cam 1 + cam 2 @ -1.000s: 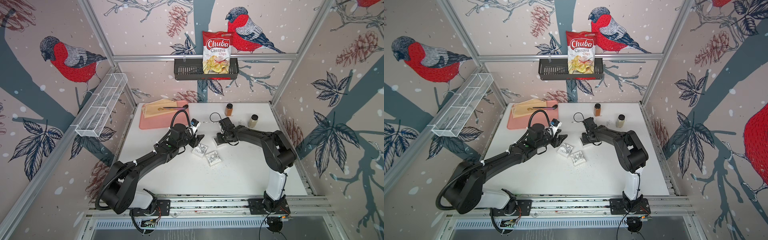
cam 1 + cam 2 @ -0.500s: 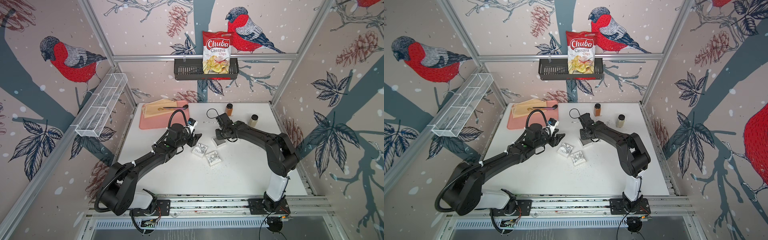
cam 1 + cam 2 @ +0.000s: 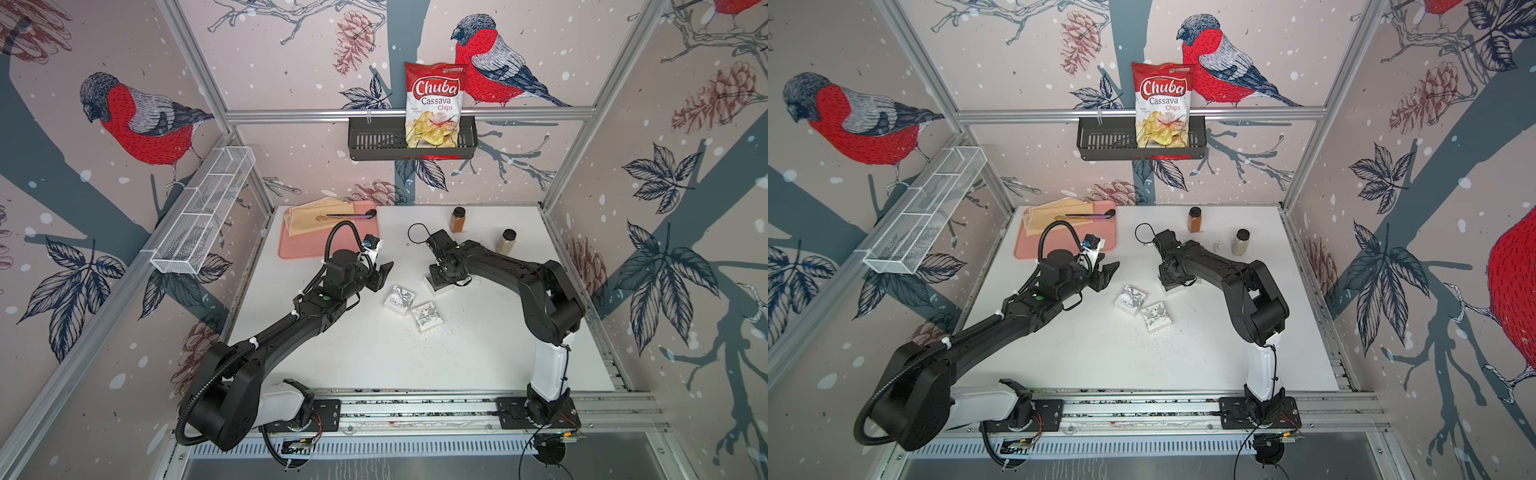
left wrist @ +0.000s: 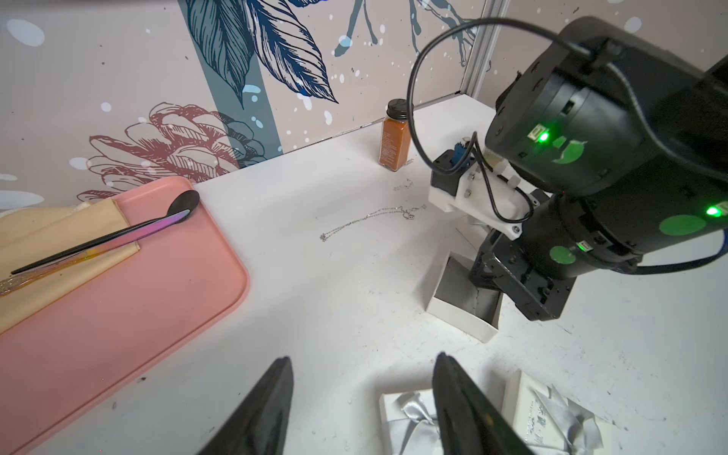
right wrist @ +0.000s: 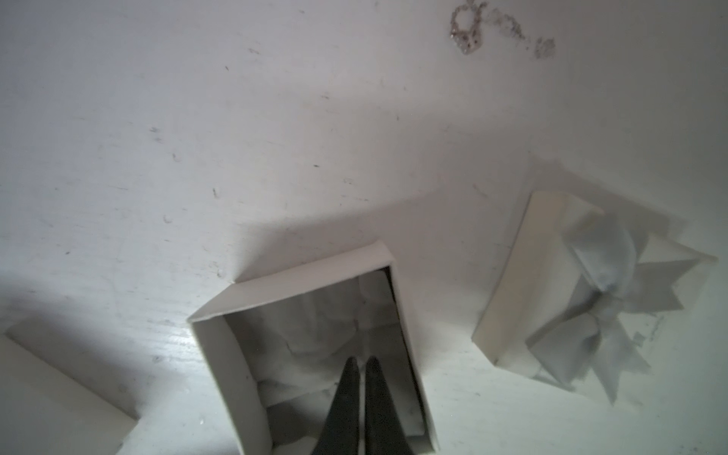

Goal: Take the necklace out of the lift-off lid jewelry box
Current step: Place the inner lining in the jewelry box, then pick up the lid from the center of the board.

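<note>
bow boxes: two closed bow-topped boxes sit just beside each other. Lids on, contents hidden.
left tool: jaws apart, holding nothing. It hovers over the desk just short of the bow boxes. Reads as standby, clear of the other arm.
open jewelry box: lid off, so access from above is free. The flat white piece next to it is probably the lift-off lid.
right tool: pointed down into the open jewelry box, jaws pressed together at the liner. Can't tell if anything is pinched.
box contents: crumpled white liner only, no chain visible inside.
necklace: thin silver chain strung out on bare desk beyond the open jewelry box, toward the orange spice jar. It is outside every box. If that's the task chain, removal looks done.
spice jars: the orange one and a pale spice jar stand upright and capped, well apart from the work.
pink tray: folded cloth with a spoon on top.
black wall basket: Chuba cassava chips bag standing in it.
</note>
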You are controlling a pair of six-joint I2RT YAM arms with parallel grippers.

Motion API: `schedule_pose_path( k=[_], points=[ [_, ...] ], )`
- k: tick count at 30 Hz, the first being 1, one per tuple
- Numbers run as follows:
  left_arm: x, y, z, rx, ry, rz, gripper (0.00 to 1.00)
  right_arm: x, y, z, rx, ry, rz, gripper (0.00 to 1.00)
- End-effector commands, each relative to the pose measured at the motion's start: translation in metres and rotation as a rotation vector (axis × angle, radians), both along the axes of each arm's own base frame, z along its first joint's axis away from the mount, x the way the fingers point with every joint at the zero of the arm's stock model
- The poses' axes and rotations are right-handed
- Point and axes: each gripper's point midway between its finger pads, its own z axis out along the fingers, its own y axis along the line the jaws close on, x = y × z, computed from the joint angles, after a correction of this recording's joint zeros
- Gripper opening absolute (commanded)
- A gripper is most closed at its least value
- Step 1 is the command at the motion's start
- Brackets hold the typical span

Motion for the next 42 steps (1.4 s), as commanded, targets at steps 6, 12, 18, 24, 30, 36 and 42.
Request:
schedule_pose_path(
  k=[6, 12, 18, 24, 30, 36, 42],
  points=[
    [0.007, 0.005, 0.010, -0.019, -0.041, 0.039, 0.61, -0.006, -0.006, -0.019, -0.048, 0.048, 0.008, 0.09],
    [0.008, 0.005, 0.009, -0.018, -0.037, 0.040, 0.61, -0.003, -0.005, -0.011, -0.036, 0.018, 0.014, 0.07],
    [0.008, 0.006, 0.010, -0.022, -0.038, 0.045, 0.61, 0.005, -0.010, 0.016, -0.044, -0.058, 0.000, 0.09],
    [0.010, 0.004, 0.009, -0.021, -0.033, 0.041, 0.61, 0.010, -0.007, 0.011, -0.011, -0.051, 0.014, 0.16],
    [0.011, 0.002, 0.010, -0.026, -0.030, 0.038, 0.61, 0.026, 0.007, 0.009, 0.052, -0.095, 0.024, 0.14],
    [0.011, 0.003, 0.011, -0.023, -0.027, 0.039, 0.61, 0.039, 0.013, 0.000, 0.049, -0.099, 0.027, 0.11],
    [0.009, 0.007, 0.011, -0.015, -0.028, 0.053, 0.61, 0.031, 0.008, -0.019, 0.019, -0.050, 0.031, 0.11]
  ],
)
